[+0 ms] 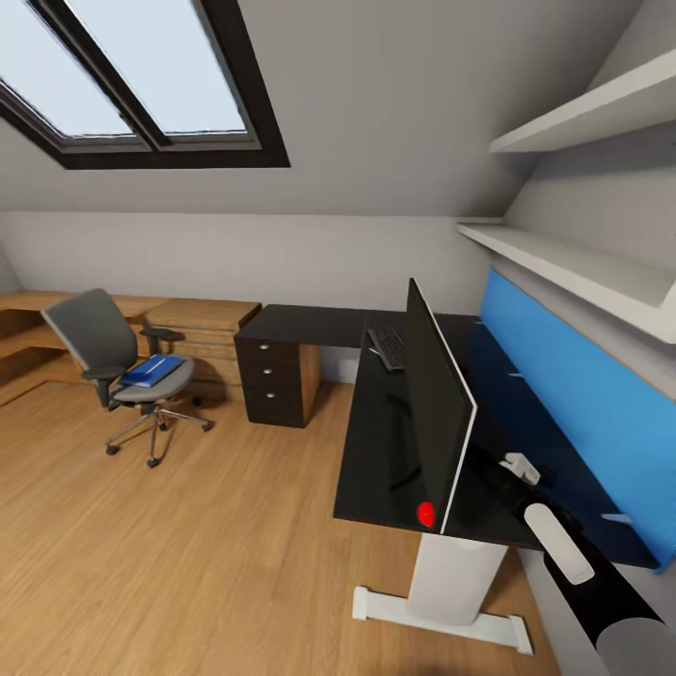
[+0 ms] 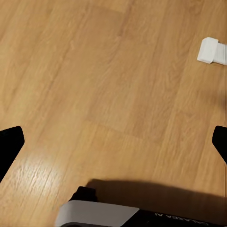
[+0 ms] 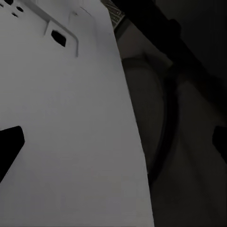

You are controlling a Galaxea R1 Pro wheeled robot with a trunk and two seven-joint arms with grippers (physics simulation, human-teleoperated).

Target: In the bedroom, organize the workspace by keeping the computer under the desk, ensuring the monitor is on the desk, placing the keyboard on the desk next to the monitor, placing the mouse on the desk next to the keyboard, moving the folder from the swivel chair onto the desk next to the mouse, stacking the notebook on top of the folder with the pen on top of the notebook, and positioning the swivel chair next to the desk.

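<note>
The monitor [image 1: 437,404] stands edge-on on the black desk [image 1: 376,441], with a red dot at its near lower corner. Beyond it on the desk lies the keyboard [image 1: 387,347]. The grey swivel chair [image 1: 113,361] stands apart on the floor at the left, and the blue folder [image 1: 152,370] rests on its seat. My right gripper [image 1: 507,465] is behind the monitor. In the right wrist view it [image 3: 113,142] is open, close to the monitor's pale back [image 3: 71,118]. My left gripper [image 2: 113,142] hangs open over bare floor. The computer, mouse and notebook are out of view.
Black drawers [image 1: 272,376] sit under the desk's far wing, with a low oak unit [image 1: 202,329] beside them. A blue wall panel [image 1: 573,394] and white shelves [image 1: 563,258] line the right wall. The desk's white pedestal foot [image 1: 441,615] juts onto the wood floor [image 1: 188,545].
</note>
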